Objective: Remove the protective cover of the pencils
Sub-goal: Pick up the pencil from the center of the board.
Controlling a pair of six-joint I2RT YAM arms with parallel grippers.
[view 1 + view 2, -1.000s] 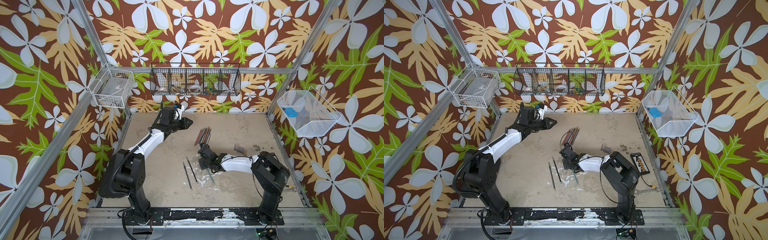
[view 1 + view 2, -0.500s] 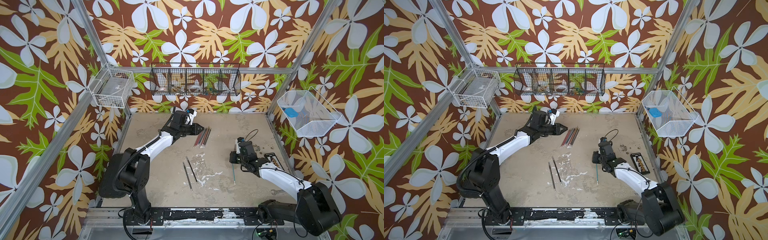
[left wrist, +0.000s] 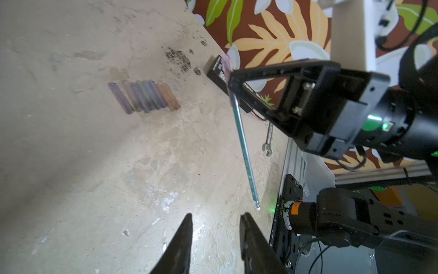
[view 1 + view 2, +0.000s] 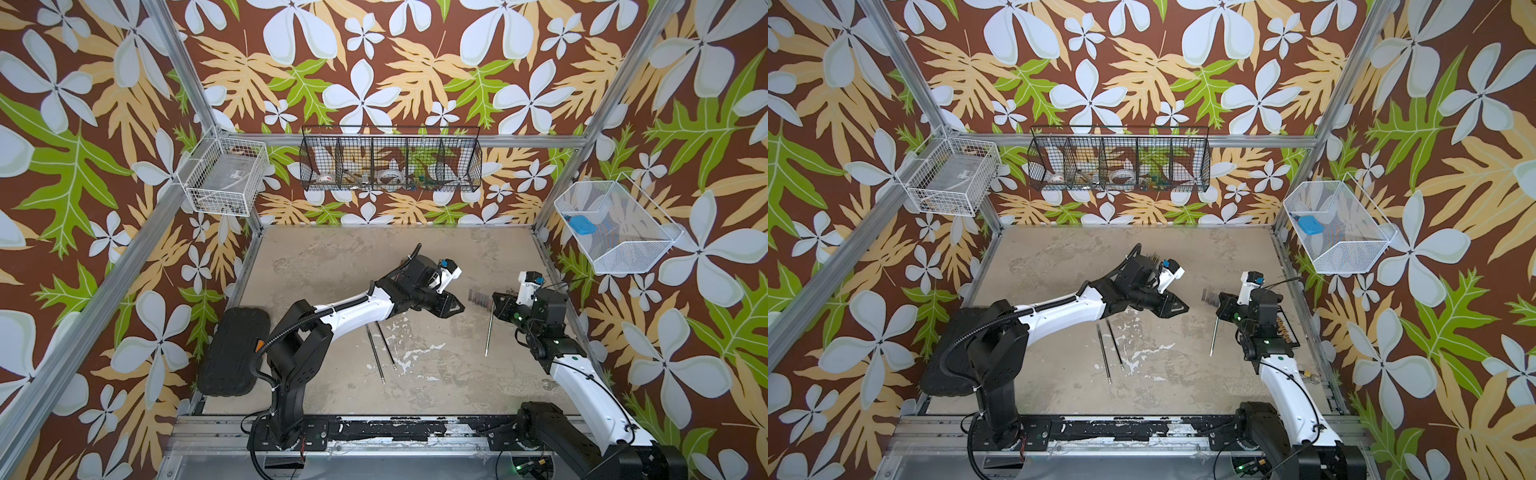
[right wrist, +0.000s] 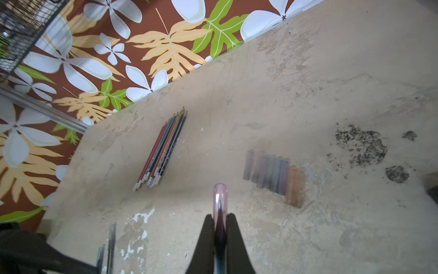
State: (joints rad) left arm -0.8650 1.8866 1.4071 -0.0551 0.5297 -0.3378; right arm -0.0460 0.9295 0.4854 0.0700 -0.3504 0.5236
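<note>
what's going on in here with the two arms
The right gripper is shut on a teal pencil at its capped end, the pink translucent cap poking out past it. The left gripper is open and empty, pointing toward it. A row of loose caps and a bundle of bare pencils lie on the table.

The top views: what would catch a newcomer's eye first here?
The loud flower-and-leaf wallpaper on all walls strikes first. At the right side of the table, the right claw is shut on a teal pencil that hangs down, its pink cap on. Beside it, loose caps lie in a row.
</note>
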